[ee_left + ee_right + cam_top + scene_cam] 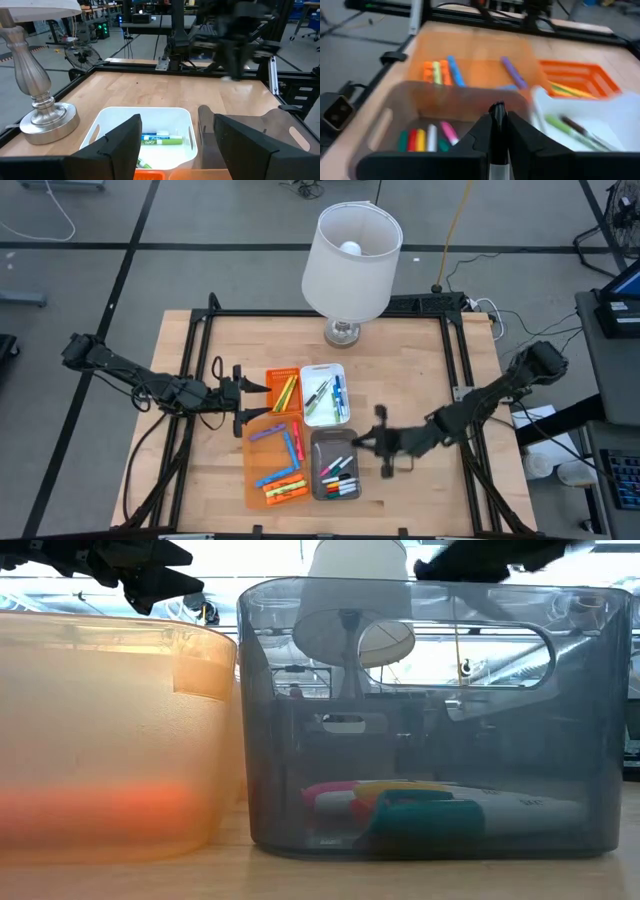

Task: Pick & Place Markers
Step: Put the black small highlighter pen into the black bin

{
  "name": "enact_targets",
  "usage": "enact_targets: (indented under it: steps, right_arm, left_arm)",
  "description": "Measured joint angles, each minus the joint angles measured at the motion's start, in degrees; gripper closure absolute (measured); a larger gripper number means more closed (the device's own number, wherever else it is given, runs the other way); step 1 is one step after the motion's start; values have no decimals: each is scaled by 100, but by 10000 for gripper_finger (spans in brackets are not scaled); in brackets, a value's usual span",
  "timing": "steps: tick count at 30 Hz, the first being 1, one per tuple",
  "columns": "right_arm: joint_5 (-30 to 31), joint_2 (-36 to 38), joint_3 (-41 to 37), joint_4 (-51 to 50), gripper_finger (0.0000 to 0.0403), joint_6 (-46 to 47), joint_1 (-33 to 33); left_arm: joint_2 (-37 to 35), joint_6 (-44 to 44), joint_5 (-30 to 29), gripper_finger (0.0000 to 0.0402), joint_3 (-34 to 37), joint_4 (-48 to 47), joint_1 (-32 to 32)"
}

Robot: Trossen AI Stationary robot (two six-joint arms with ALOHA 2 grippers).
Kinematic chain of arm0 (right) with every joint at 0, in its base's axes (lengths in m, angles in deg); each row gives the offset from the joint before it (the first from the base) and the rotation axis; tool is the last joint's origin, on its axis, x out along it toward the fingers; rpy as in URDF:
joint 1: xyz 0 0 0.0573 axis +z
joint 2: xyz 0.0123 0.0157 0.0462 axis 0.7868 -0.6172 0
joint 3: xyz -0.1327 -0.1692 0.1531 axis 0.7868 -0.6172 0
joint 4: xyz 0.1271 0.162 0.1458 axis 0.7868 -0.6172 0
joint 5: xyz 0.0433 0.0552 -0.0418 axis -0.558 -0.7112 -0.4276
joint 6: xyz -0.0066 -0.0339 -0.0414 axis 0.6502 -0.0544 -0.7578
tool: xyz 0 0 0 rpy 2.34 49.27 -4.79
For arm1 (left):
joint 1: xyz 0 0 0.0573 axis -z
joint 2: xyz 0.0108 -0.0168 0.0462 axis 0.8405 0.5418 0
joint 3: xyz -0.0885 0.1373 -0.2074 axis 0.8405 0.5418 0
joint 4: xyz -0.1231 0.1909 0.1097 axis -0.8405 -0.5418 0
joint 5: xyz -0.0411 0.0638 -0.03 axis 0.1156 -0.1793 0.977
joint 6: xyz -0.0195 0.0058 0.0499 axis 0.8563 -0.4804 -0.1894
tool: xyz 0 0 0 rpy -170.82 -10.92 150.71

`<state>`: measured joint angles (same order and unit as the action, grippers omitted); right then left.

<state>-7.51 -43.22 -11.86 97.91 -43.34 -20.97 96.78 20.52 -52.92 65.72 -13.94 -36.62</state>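
Markers lie in four trays at mid-table: yellow and green ones in a small orange basket [283, 390], green and blue ones in a white tray [326, 395], blue, purple and orange ones in a large orange tray [277, 465], several colours in a grey tray [336, 467]. My right gripper [362, 442] hovers at the grey tray's right side, above it, shut on a black marker [496, 115]. My left gripper [262, 402] hangs open left of the orange basket, above the table, with nothing between its fingers [120, 145]. My right gripper pinches the black marker between its two fingers [520, 135]. The marker lies along the fingers, and its dark end [496, 106] sticks out ahead of the fingertips. It is lifted clear, above the grey tray's right wall, and the fingers slant slightly downward from the table's right side.
A lamp with a white shade [350, 248] and a silver base [342, 332] stands at the table's far middle, behind the trays. A black frame [300, 313] runs round the wooden table top. Bare wood lies left of the trays and at the far right.
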Motion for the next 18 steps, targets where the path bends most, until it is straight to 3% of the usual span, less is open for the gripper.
enact_targets:
  steps: [5,8,12,18]
  right_arm:
    - [-51,-1119,1122,-426,375,-319,201]
    - [-558,-1664,1565,-687,377,-286,132]
    - [-1220,-2197,1768,-522,377,-283,-19]
    - [-1221,-2477,1779,-626,334,66,-278]
  left_arm:
    - [0,19,0,151,0,-6,0]
    - [0,54,0,151,0,-20,0]
    - [0,60,2,151,0,-71,1]
    - [0,61,0,151,0,-116,0]
